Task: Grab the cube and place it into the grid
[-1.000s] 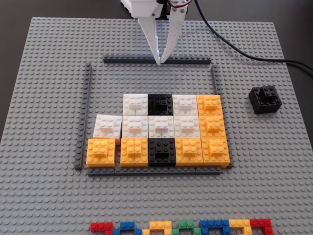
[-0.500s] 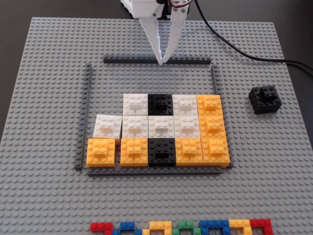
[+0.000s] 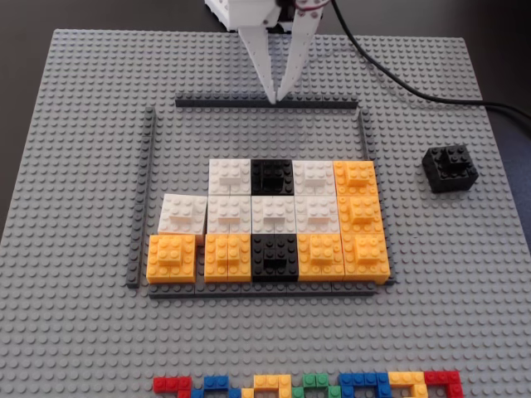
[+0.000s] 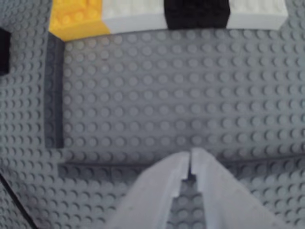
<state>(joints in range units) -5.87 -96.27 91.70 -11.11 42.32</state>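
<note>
The black cube sits alone on the grey baseplate at the right in the fixed view, outside the grid; a dark sliver of it shows at the left edge of the wrist view. The grid of white, orange and black blocks lies mid-plate inside thin dark strips; its far row fills the top of the wrist view. My white gripper hangs over the far strip, well left of the cube. Its fingertips touch, shut on nothing.
A row of small multicoloured bricks runs along the plate's near edge. A black cable trails from the arm across the far right corner. Dark strips stand at the grid's left and right sides.
The gripper has drifted slightly toward the far edge, its tips now a little higher in the fixed view. The cube and the grid blocks have not moved.
</note>
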